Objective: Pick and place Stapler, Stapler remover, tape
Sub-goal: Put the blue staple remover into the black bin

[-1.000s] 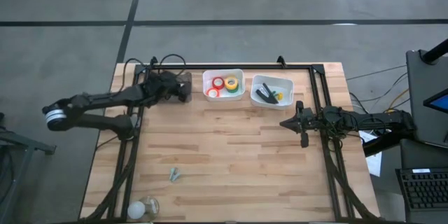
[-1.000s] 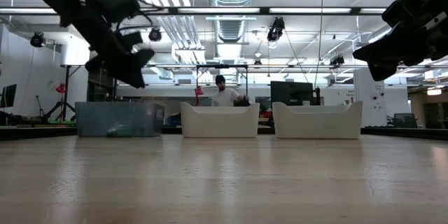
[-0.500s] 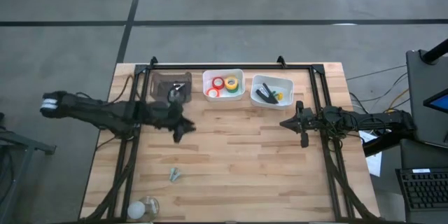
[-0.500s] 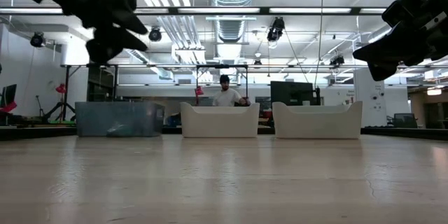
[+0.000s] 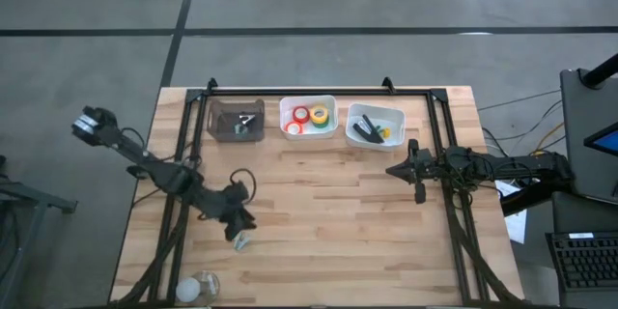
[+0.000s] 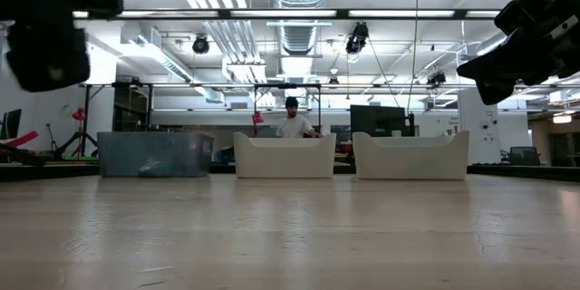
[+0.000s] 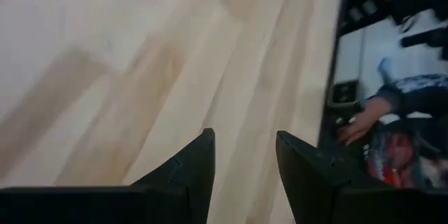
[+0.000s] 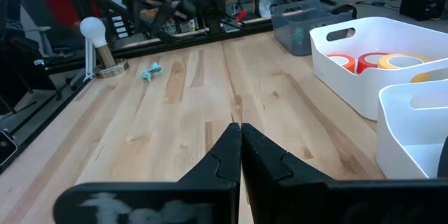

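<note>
Only the high view shows the stapler inside its bin.

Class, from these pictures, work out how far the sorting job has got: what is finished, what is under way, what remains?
Done: tape rolls lie in the middle white bin, the stapler in the right white bin. Under way: the left gripper, fingers open and empty, hovers by a small pale-blue item on the table. Left: binning that item. The right gripper waits shut.
</note>
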Tool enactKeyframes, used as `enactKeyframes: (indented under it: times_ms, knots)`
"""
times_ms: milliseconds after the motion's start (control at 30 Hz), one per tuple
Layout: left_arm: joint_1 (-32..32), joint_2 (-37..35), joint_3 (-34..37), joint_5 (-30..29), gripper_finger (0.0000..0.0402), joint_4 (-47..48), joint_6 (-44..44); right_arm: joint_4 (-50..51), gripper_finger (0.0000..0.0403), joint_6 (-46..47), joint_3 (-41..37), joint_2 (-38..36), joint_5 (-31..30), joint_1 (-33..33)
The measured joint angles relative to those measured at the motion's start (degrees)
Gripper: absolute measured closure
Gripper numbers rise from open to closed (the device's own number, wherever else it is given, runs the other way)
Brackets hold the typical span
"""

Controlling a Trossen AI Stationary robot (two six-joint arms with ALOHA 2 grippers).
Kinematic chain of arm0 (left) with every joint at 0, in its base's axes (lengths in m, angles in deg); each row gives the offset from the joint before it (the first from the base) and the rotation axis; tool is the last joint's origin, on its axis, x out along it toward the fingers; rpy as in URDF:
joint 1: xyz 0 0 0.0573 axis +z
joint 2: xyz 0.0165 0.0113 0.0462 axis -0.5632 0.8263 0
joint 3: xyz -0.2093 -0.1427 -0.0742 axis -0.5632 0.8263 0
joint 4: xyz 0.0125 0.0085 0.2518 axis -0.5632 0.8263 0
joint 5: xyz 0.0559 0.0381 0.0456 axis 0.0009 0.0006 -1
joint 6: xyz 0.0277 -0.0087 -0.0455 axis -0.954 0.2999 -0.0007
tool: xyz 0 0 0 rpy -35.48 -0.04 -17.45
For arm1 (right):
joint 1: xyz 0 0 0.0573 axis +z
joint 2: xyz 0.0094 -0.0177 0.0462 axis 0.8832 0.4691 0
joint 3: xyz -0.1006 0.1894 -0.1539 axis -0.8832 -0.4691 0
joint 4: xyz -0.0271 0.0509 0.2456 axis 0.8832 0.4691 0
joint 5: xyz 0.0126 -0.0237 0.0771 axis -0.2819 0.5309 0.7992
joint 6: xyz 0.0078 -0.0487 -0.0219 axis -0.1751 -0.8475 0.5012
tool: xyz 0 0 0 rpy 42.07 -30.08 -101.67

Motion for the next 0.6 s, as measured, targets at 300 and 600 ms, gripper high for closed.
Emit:
enactKeyframes:
  times_ms: [300, 600]
  knots:
    - [-4.81, 8.58, 0.12, 0.00, 0.0250, 4.73, 16.64, 0.00, 0.0394, -0.01, 0.00, 0.00, 0.00, -0.01]
    - [-4.89, 11.68, 0.17, 0.07, 0.0250, 6.81, 21.47, 0.00, 0.0394, 0.00, 0.00, -0.01, 0.00, 0.00]
